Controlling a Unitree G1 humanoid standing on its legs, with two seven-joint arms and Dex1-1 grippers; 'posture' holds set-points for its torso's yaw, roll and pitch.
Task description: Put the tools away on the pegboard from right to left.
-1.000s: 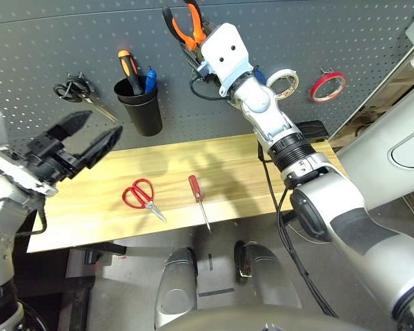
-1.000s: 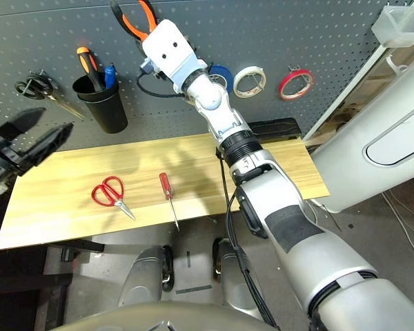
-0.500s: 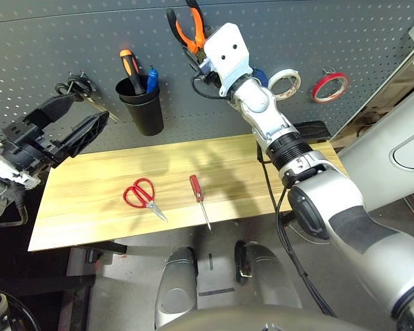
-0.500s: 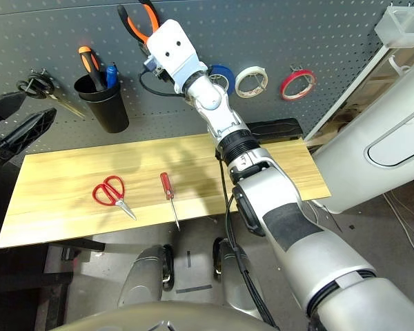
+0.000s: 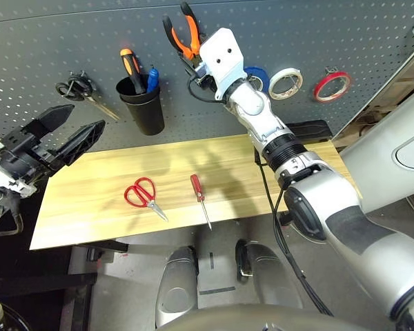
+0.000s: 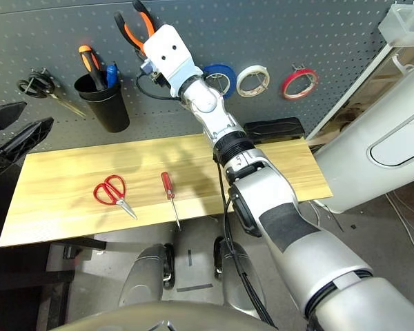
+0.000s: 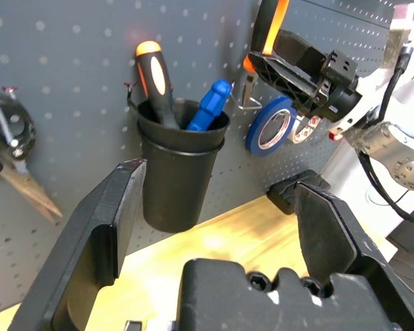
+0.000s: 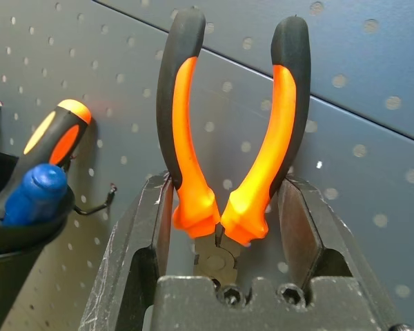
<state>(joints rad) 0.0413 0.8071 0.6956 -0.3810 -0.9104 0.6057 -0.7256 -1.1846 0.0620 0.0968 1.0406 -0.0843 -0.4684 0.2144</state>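
Right wrist view shows the right gripper (image 8: 224,238) grasping the orange-and-black pliers (image 8: 229,138): the two black fingers (image 8: 148,241) press on the lower part of the handles from both sides, and the handles rise up between and above the fingers, close in front of the pegboard (image 8: 400,172). The metal head of the pliers sits low between the fingers, near their base. Whether the pliers touch the board, I cannot tell. To one side of the fingers stands the black cup (image 8: 14,227) with an orange-and-black handle and a blue handle inside.

From the head camera, the left gripper (image 5: 63,131) is released, its fingers spread wide with nothing between them, held above the left end of the wooden table (image 5: 90,200). Left wrist view shows the black cup between these two open fingers but well beyond their tips, on the pegboard.

Red-handled scissors (image 5: 143,196) and the red-handled screwdriver (image 5: 199,196) lie on the table, near each other, well apart from both grippers. The red tape ring (image 5: 330,85) hangs on the pegboard, far right of the right gripper's fingers, beside a white tape roll (image 5: 286,83) and a blue tape roll (image 5: 255,74).
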